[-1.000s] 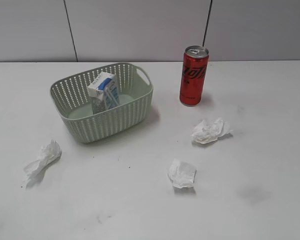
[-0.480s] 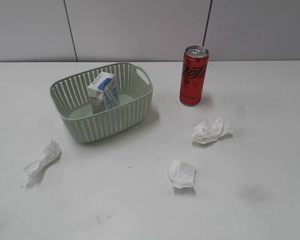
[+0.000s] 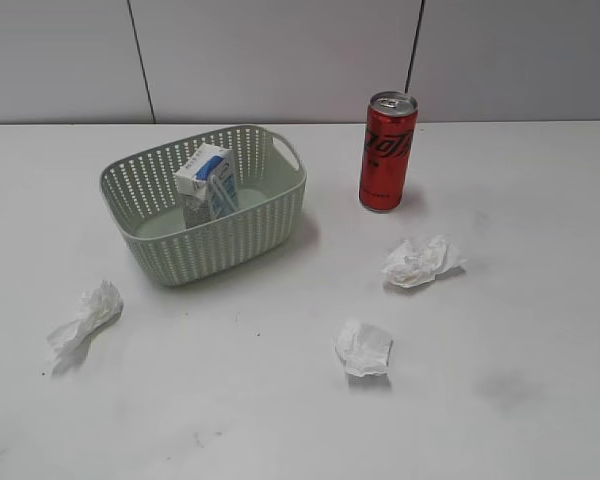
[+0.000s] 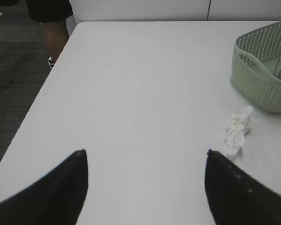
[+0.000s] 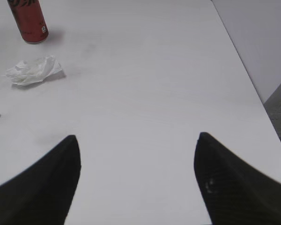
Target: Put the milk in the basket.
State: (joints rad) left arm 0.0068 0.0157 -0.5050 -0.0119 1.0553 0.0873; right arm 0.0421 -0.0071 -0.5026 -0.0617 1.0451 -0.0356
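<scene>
The milk [image 3: 207, 182] stands upright inside the basket [image 3: 225, 240]. At the basket's 3 o'clock is a red can [image 3: 387, 152]; tissues lie at its 4 [image 3: 420, 262], 5 [image 3: 364, 347] and 8 o'clock [image 3: 83, 318]. The left gripper [image 4: 146, 154] and right gripper [image 5: 136, 138] are both spread wide, empty, over bare table [image 3: 520, 200].

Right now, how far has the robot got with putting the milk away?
It looks finished. The milk carton stands inside the green basket, leaning a little. Nothing is in hand: the left gripper and right gripper are both open and empty above bare table, away from the basket. The red soda can and crumpled tissues sit outside, untouched. Nothing seems left to do.
</scene>
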